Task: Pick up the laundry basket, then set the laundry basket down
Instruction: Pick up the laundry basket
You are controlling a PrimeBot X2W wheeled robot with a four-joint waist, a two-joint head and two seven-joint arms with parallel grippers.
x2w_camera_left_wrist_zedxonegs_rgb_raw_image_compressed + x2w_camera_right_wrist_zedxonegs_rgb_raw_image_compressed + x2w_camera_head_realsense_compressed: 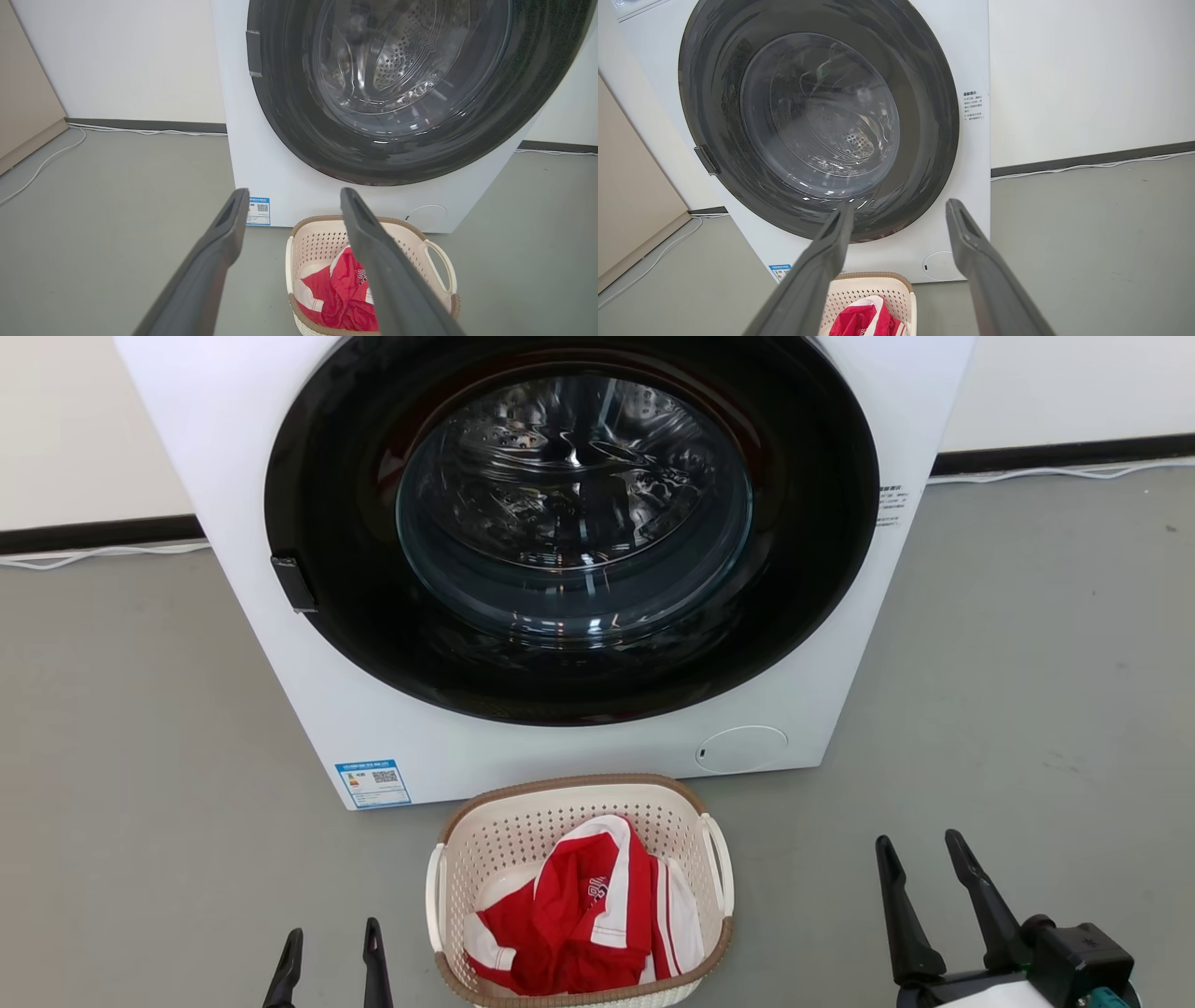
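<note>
- The basket (509, 845) sits on the floor (140, 756) at 6 o'clock in the head view. It is just in front of the washer (392, 747), which stands at its 12 o'clock with the door shut.
- A red-and-white garment (579, 915) lies crumpled inside the basket, below the rim.
- The left gripper (334, 933) is at the basket's 8 o'clock, near its left handle (434, 896) but apart from it. Its fingers are spread and hold nothing.
- The right gripper (918, 842) is at the basket's 3 o'clock, well apart from the right handle (721, 863). Its fingers are also spread wide and hold nothing.
- Both wrist views look along parted fingers toward the washer, with the basket low in each view and out of contact.
- Progress, as I judge it: nothing is done. The basket is not yet gripped or lifted.
- What is left is the whole task: bring the grippers in to the handles or rim, close on them, raise the basket level, then set it back down.
- The right arm appears to have farther to travel than the left.
</note>
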